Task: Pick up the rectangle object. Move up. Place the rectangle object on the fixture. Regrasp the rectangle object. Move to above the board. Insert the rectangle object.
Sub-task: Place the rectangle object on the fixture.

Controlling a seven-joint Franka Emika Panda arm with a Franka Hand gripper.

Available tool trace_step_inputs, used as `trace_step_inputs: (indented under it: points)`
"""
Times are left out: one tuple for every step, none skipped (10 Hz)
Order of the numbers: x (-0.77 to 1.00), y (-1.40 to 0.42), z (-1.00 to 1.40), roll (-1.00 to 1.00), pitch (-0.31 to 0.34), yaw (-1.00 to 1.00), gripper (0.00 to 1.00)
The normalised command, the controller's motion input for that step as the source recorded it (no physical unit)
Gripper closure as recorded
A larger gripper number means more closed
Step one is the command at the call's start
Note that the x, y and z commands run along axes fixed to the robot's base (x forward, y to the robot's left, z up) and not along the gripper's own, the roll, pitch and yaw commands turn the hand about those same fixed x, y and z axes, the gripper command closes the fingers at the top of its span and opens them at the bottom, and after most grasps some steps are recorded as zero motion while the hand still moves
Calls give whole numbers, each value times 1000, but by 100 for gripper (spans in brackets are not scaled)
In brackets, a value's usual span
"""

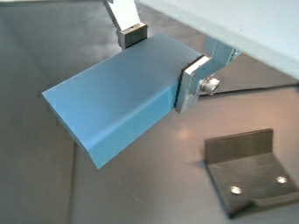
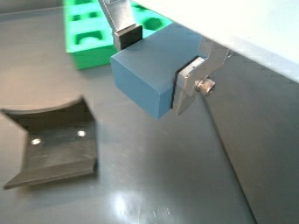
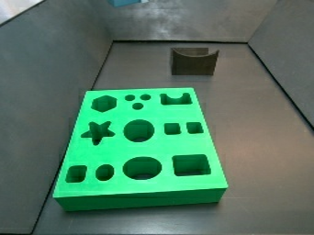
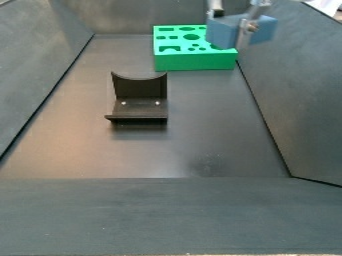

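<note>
The rectangle object (image 1: 117,101) is a smooth grey-blue block held in the air between the silver fingers of my gripper (image 1: 163,58), which is shut on it. Both wrist views show a dark pad against each side of the block (image 2: 146,74). In a side view the block (image 4: 257,28) hangs high at the far right, above the floor and near the board's right end. The fixture (image 4: 138,97), a dark block with a curved notch, stands on the floor apart from the gripper (image 2: 156,58). The green board (image 3: 145,142) with shaped cut-outs lies flat on the floor.
Dark sloping walls (image 4: 54,70) enclose the floor on all sides. The fixture (image 3: 194,60) sits near one wall, and the board (image 4: 194,47) lies at the far end of the floor in that side view.
</note>
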Motion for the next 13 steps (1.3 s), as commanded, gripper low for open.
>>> trace_step_inputs:
  points:
    - [1000, -399, 11, -16, 64, 1000, 100]
    - [1000, -356, 11, -16, 72, 1000, 100]
    - [1000, -328, 9, -14, 80, 1000, 100]
    - [1000, -297, 7, -12, 86, 1000, 100]
    - [1000, -259, 5, -7, 97, 1000, 100]
    - [1000, -236, 6, -3, 108, 1000, 100]
    - [1000, -209, 5, 3, 121, 1000, 100]
    - [1000, -185, 3, 10, 135, 1000, 100]
    - [1000, -157, -1, 22, 154, 1000, 100]
    - [1000, -137, 3, 36, 178, 1000, 100]
    - [1000, -114, 0, 61, 214, 1000, 100]
    - [1000, -103, -4, 79, 234, 1000, 100]
    - [1000, -84, -6, 99, 209, 709, 100]
